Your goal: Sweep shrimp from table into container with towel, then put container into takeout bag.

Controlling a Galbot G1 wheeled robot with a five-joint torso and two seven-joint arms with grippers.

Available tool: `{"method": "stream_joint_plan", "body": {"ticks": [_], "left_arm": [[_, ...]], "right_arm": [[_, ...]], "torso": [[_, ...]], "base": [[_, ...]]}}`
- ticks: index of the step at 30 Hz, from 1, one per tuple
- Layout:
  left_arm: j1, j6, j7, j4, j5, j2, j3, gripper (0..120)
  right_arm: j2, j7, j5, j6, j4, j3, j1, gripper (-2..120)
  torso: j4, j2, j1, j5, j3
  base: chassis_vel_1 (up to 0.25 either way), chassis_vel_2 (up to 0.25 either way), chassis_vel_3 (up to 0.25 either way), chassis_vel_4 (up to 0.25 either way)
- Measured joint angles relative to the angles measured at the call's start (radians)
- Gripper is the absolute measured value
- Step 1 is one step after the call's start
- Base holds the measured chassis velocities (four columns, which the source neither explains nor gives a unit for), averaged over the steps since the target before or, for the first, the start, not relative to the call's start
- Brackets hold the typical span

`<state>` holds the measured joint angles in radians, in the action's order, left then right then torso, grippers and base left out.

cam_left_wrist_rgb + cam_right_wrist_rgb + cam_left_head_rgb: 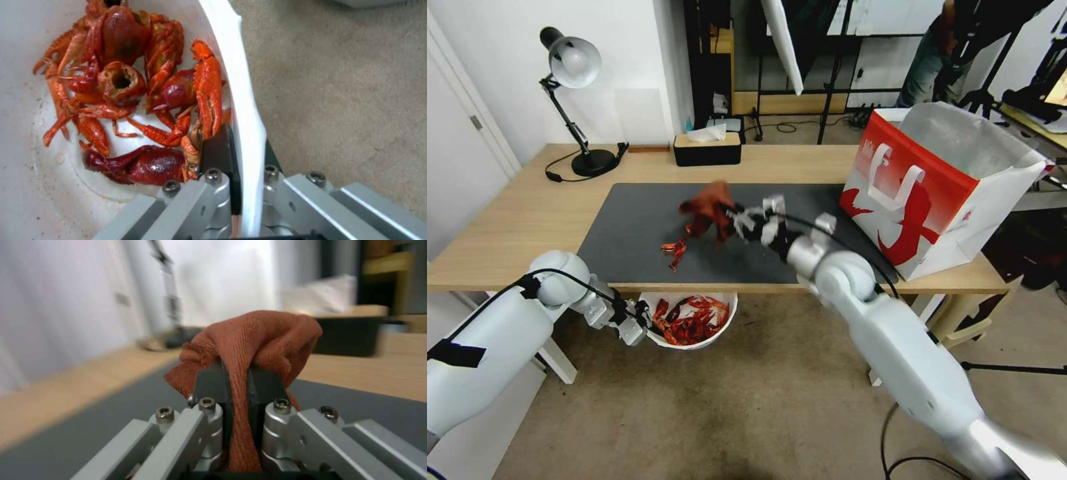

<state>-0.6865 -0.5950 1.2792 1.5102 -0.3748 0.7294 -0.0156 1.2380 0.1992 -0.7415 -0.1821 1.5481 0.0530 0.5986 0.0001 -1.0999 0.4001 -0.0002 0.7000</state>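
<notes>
Head view first: the right gripper reaches out over the dark mat of the table, its fingers clamped on the towel, which hangs bunched and looks lifted off the surface, though from this angle I can't be sure it clears the mat. Just at seven o'clock from the towel, a few loose shrimp lie on the mat close to the table's near edge. Directly at six o'clock from them, below the edge, the container is held out over the carpet with a good heap of red pieces already in it. The left gripper grips it at its nine o'clock side. From the left wrist, the left gripper is closed on the white wall of the container, one dark pad inside and the other outside, with the shrimp piled against the bottom just beside the inner pad. From the right wrist, the right gripper pinches a fold of the towel between both pads, the cloth bulging above them. The takeout bag stands open at the table's three o'clock end, well apart from the towel.
</notes>
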Motion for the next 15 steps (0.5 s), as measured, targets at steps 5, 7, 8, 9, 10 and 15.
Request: {"method": "stream_joint_plan", "body": {"ticks": [5, 7, 8, 9, 10, 15], "left_arm": [[-0.004, -0.003, 0.000, -0.005, 0.000, 0.000, -0.015, 0], [-0.006, -0.005, 0.000, -0.006, 0.000, 0.000, -0.018, 0], [-0.007, -0.006, 0.000, -0.006, 0.000, 0.000, -0.020, 0], [-0.009, -0.006, 0.000, -0.007, 0.000, 0.000, -0.022, 0], [-0.011, -0.006, 0.000, -0.007, 0.000, 0.000, -0.024, 0], [-0.018, -0.006, 0.001, -0.007, -0.001, 0.000, -0.031, 0]], "right_arm": [[0.116, -0.168, 0.150, 0.012, -0.269, 0.081, -0.122, 4], [0.143, -0.181, 0.167, 0.014, -0.332, 0.099, -0.145, 4], [0.158, -0.183, 0.174, 0.013, -0.374, 0.112, -0.162, 4], [0.166, -0.181, 0.175, 0.009, -0.400, 0.122, -0.174, 4], [0.175, -0.168, 0.174, 0.000, -0.434, 0.137, -0.188, 4], [0.176, -0.113, 0.168, -0.021, -0.457, 0.156, -0.196, 4]], "torso": [[-0.0002, 0.000, 0.000, 0.0000, 0.000], [0.0000, 0.000, 0.000, 0.0001, 0.000], [0.0002, 0.000, 0.000, 0.0000, 0.000], [0.0001, 0.000, 0.000, 0.0000, 0.000], [-0.0001, 0.000, 0.000, 0.0000, 0.000], [-0.0006, 0.000, 0.000, -0.0001, 0.000]], "base": [[0.000, 0.000, 0.000, 0.000], [0.000, 0.000, 0.000, 0.000], [0.000, 0.000, 0.000, 0.000], [0.000, 0.000, 0.000, 0.000], [0.000, 0.000, 0.000, 0.000], [0.000, 0.000, 0.000, 0.000]]}}
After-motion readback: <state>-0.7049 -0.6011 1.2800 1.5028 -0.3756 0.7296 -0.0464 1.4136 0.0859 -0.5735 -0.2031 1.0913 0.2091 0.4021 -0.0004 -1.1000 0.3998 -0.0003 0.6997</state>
